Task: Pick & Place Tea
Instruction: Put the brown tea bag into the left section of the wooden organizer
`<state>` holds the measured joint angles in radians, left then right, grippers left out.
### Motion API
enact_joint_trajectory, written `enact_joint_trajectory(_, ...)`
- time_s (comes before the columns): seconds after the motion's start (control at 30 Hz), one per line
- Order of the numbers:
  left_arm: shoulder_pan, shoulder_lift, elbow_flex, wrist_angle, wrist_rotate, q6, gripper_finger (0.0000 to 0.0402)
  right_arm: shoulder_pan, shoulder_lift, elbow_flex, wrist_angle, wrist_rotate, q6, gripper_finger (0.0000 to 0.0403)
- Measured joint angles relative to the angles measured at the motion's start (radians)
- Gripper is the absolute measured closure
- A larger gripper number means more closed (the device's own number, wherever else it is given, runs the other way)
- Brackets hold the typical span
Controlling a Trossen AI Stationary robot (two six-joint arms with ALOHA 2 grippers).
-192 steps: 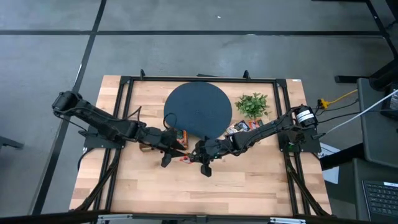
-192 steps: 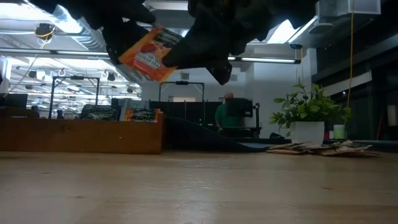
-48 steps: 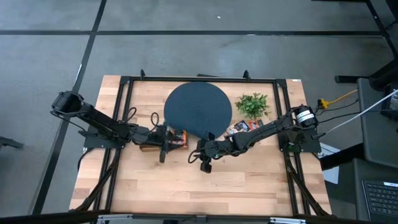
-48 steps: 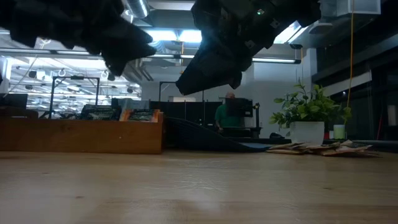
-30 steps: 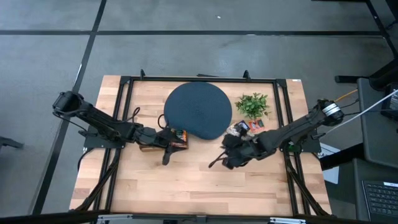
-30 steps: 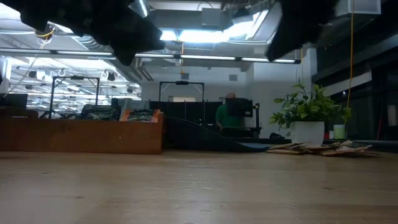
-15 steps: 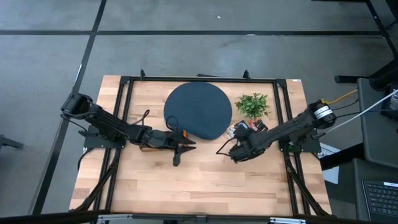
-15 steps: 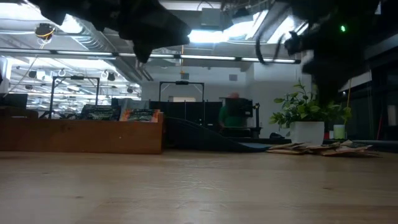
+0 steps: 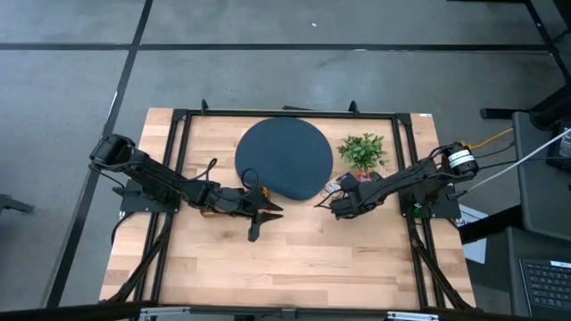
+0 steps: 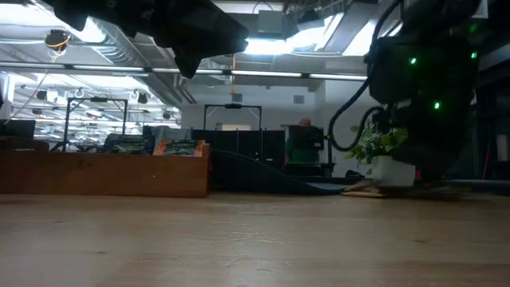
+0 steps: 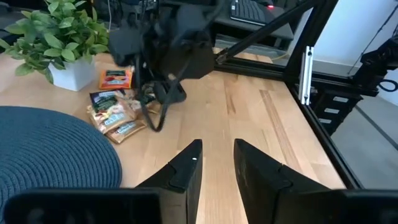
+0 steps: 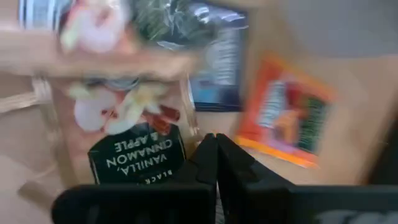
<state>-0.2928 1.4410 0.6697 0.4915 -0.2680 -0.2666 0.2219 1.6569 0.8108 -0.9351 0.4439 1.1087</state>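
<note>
Tea sachets, orange, dark and pale, lie in a loose pile (image 9: pixel 346 184) on the wood between the round dark disc (image 9: pixel 284 159) and the potted plant (image 9: pixel 362 150). My right gripper (image 9: pixel 334 206) hovers low at the pile's near edge. In its wrist view the shut gripper (image 12: pixel 215 142) points at a tan "vanilla, cinnamon & apple" sachet (image 12: pixel 134 146), with an orange sachet (image 12: pixel 285 113) beside it. My left gripper (image 9: pixel 271 211) is open and empty (image 11: pixel 217 152) near the table's middle. More sachets (image 10: pixel 180 147) stand in a wooden box (image 10: pixel 103 174). My right gripper comes at the pile from above, slanting from the near right, with its shut fingertips (image 12: pixel 209 144) at the edge of the tan sachet. I cannot tell whether they touch it.
The disc's rim (image 11: pixel 93 146) lies close to the left of the pile (image 11: pixel 115 115), and the plant pot (image 11: pixel 71 73) stands just beyond it. The dark table frame (image 9: pixel 406 169) runs along the right. Bare wood (image 9: pixel 294 259) stretches toward the near edge.
My right gripper has swung from the bare wood near the table's middle toward the far right and come down onto the sachet pile. My left gripper has moved only a little toward the table's right, near the middle.
</note>
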Motion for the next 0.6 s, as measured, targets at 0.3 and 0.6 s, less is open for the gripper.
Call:
enact_joint_trajectory(0.3,0.000,0.000,0.000,-0.001,0.000,0.000,0.0314,-0.012,-0.006,-0.070,0.263,-0.027,-0.094,0.0399)
enact_joint_trajectory(0.6,0.000,0.000,0.000,-0.002,0.000,0.000,0.0314,0.068,0.000,-0.050,0.602,-0.195,-0.345,0.0399)
